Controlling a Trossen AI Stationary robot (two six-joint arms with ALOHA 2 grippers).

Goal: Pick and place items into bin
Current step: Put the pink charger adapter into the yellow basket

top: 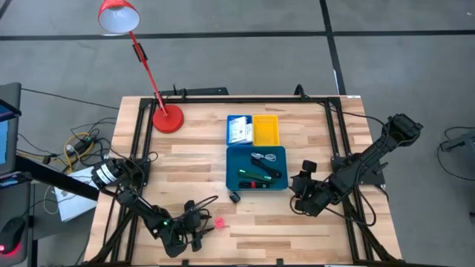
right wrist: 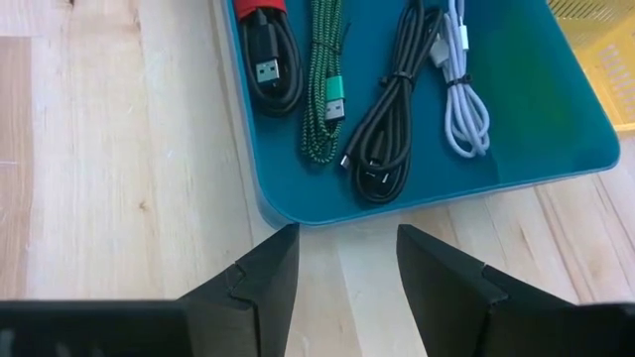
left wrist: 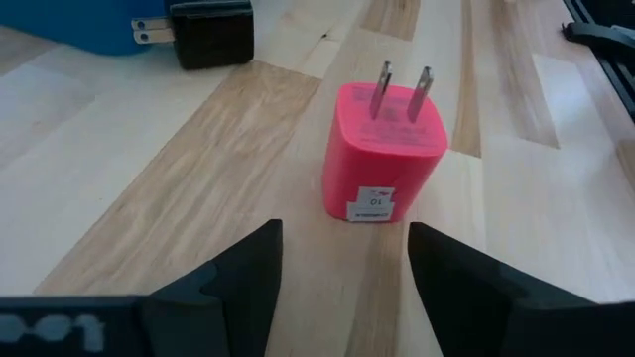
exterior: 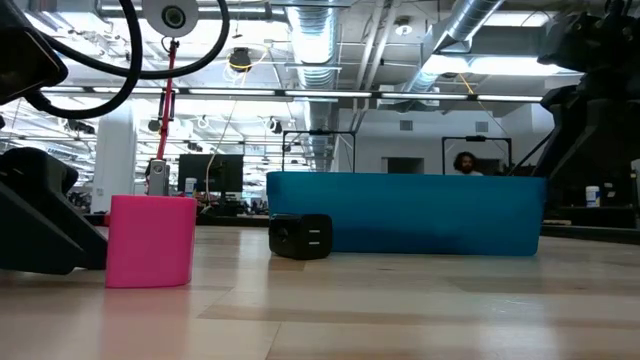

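The pink plug block (left wrist: 384,151) stands prongs-up on the counter (left wrist: 149,188) near its front edge, just ahead of the left gripper (left wrist: 342,263), whose jaws are held wide and empty. It is judged light, rigid and smooth-sided; its flat sides should be pinched. The right gripper (right wrist: 342,263) waits open beside the teal tray (right wrist: 516,139).

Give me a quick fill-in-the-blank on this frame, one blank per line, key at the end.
1. The pink charger stands on the table with its two metal prongs pointing ____.
2. The coiled cables lie inside the large ____ tray.
3. The black charger lies on the wood ____ that tray.
4. The left gripper faces the pink charger with its jaws ____.

Missing words: up; teal; outside; open
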